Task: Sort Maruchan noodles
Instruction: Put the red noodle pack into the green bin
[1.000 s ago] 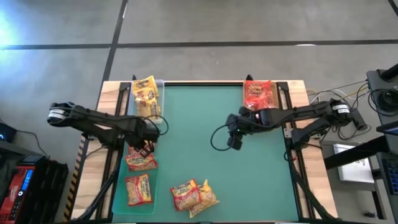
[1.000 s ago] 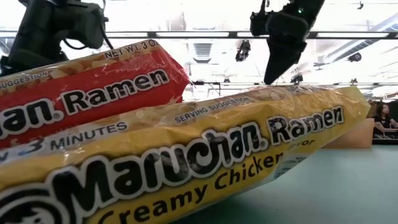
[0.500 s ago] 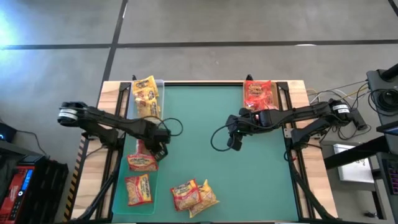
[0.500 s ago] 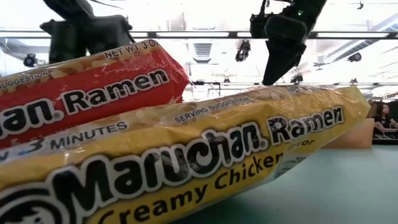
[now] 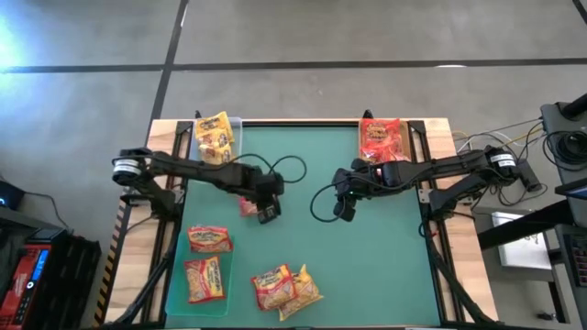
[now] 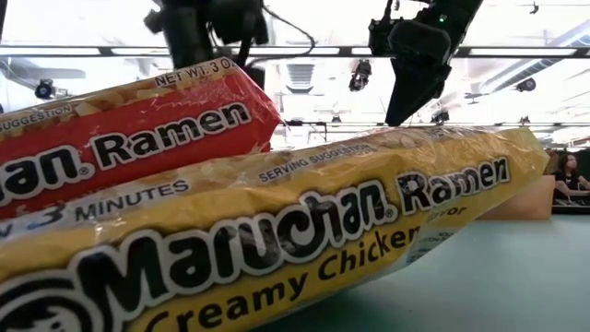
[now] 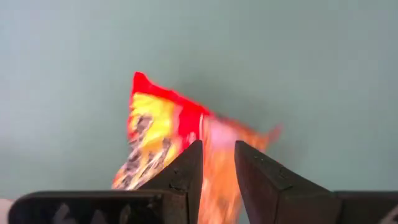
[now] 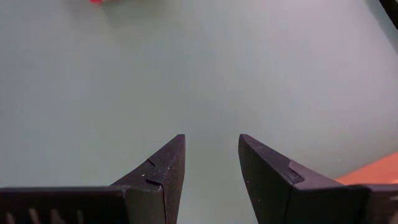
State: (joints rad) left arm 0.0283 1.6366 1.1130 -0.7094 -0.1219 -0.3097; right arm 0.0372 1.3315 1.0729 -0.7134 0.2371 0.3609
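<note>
Left end effector [image 5: 267, 210] grips red packet [image 7: 163, 140]; yellow packets [image 5: 215, 139] lie behind.

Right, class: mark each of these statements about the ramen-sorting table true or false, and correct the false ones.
1. The left gripper is closed on a red-and-yellow packet. True.
2. The right gripper holds a yellow packet. False: its fingers stand apart with nothing between them, above the bare green mat.
3. A red packet lies at the mat's far right corner. True.
4. In the low view, the packet nearest the camera is green. False: it is a yellow Creamy Chicken packet, with a red one behind it.
5. Both arms are parked off the table. False: both reach over the mat.
</note>
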